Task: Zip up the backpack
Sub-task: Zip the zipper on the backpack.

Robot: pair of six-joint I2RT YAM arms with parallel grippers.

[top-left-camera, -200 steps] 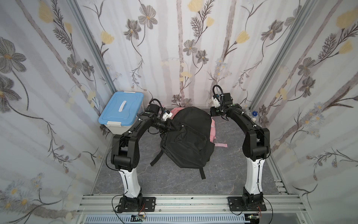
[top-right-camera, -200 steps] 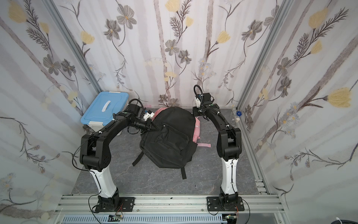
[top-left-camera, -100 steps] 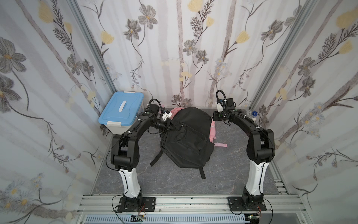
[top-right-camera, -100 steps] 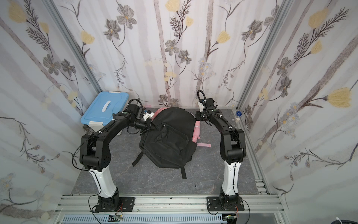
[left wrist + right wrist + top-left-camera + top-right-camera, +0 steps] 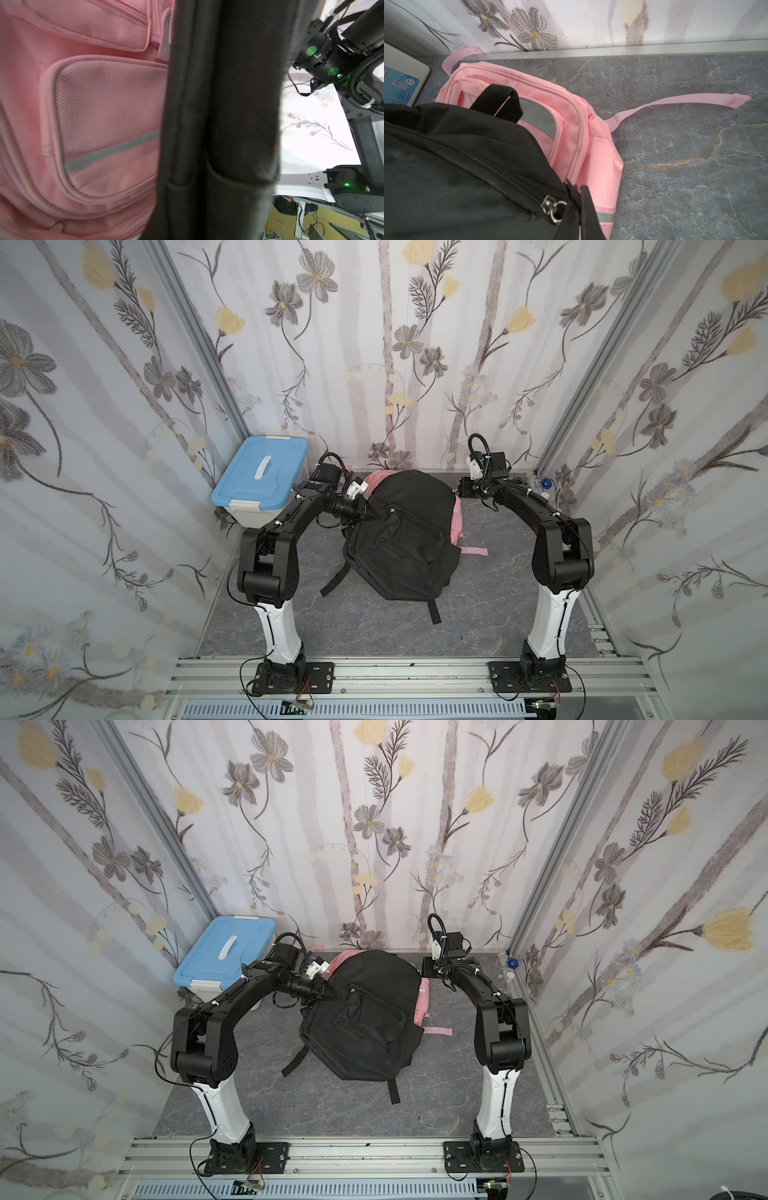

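The pink backpack (image 5: 376,481) (image 5: 422,998) lies at the back of the table, mostly hidden under a black backpack (image 5: 403,535) (image 5: 365,1019). Its mesh pocket and silver strip fill the left wrist view (image 5: 93,104), beside black fabric (image 5: 224,104). My left gripper (image 5: 368,511) (image 5: 328,991) rests against the black backpack's upper left edge; its fingers are hidden in the wrist view. My right gripper (image 5: 462,489) (image 5: 428,969) (image 5: 576,209) is at the black backpack's upper right edge, fingers shut, right beside that bag's zip slider (image 5: 552,207). The pink backpack (image 5: 571,124) lies behind it.
A blue-lidded box (image 5: 262,481) stands at the back left, close to my left arm. A loose pink strap (image 5: 473,551) (image 5: 685,101) trails over the grey table to the right. A small blue-capped bottle (image 5: 544,483) sits in the back right corner. Walls close in on three sides.
My right wrist has shifted a little to the right and toward the front. The left arm and both backpacks lie as before.
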